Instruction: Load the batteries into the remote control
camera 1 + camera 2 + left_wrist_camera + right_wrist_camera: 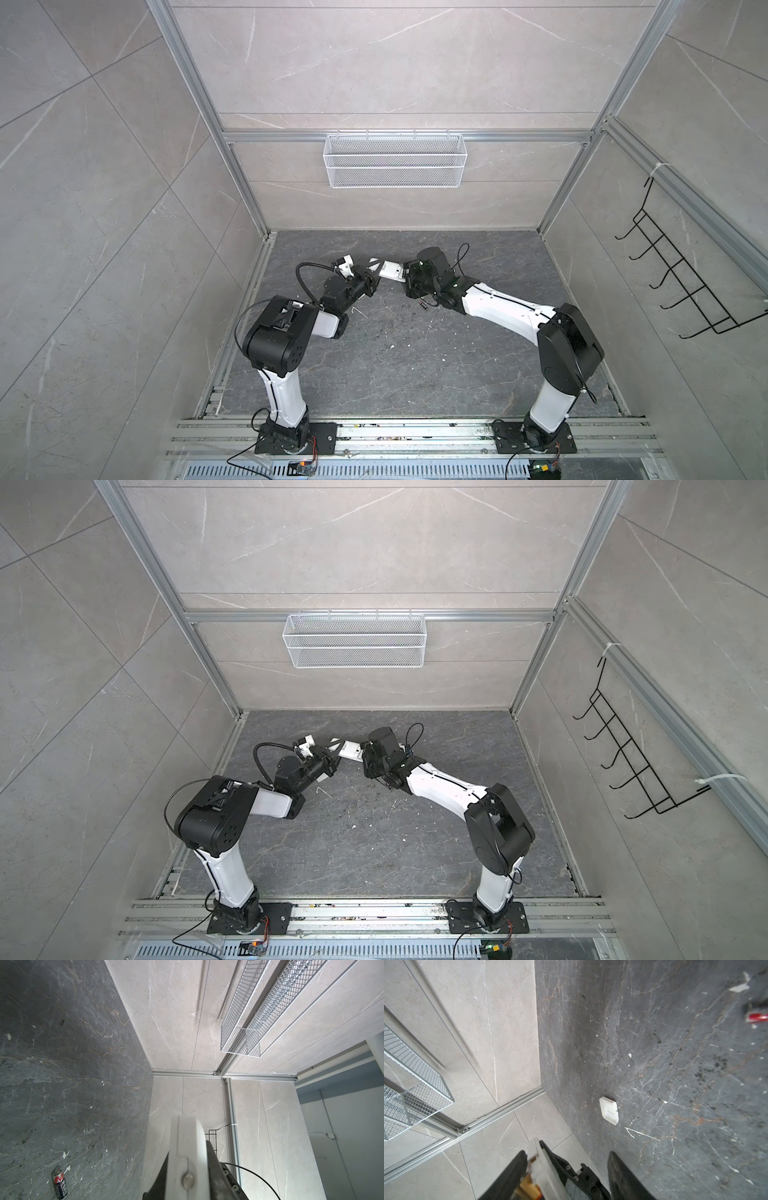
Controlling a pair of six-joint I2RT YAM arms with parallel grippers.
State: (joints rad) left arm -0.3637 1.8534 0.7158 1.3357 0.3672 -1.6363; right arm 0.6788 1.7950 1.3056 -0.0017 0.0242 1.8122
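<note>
One battery (59,1184) lies loose on the dark stone table (395,365), nearer than both grippers and just beside the wrist of the right arm (498,307). It is round, so I judge that any sweep of that wrist could send it rolling out of reach.

Beyond it, mid-table, the left gripper (187,1157) is clamped on one end of the remote control (391,270), which is held flat. The right gripper (568,1153) meets the other end from the right. Its jaws stand apart, with the remote's edge against one and a clear gap before the other, so it grips nothing. Because the handset is pinched at one end only, a sideways push there could twist it in the clamp or pry it loose.

Slightly farther off, the white battery cover (609,1110) lies flat on the table, apart from both grippers. A careless move could knock it away.

A second battery shows nowhere for certain. In the right wrist view a yellowish part sits at the remote's end between the right jaws, too blurred to name. The battery compartment shows in no view, so I cannot tell whether anything is seated, though the remote clears the table. In that same view the loose battery is a red blur cut off by the frame edge.

On the far wall hangs a mesh basket (394,160), well apart from the work.
</note>
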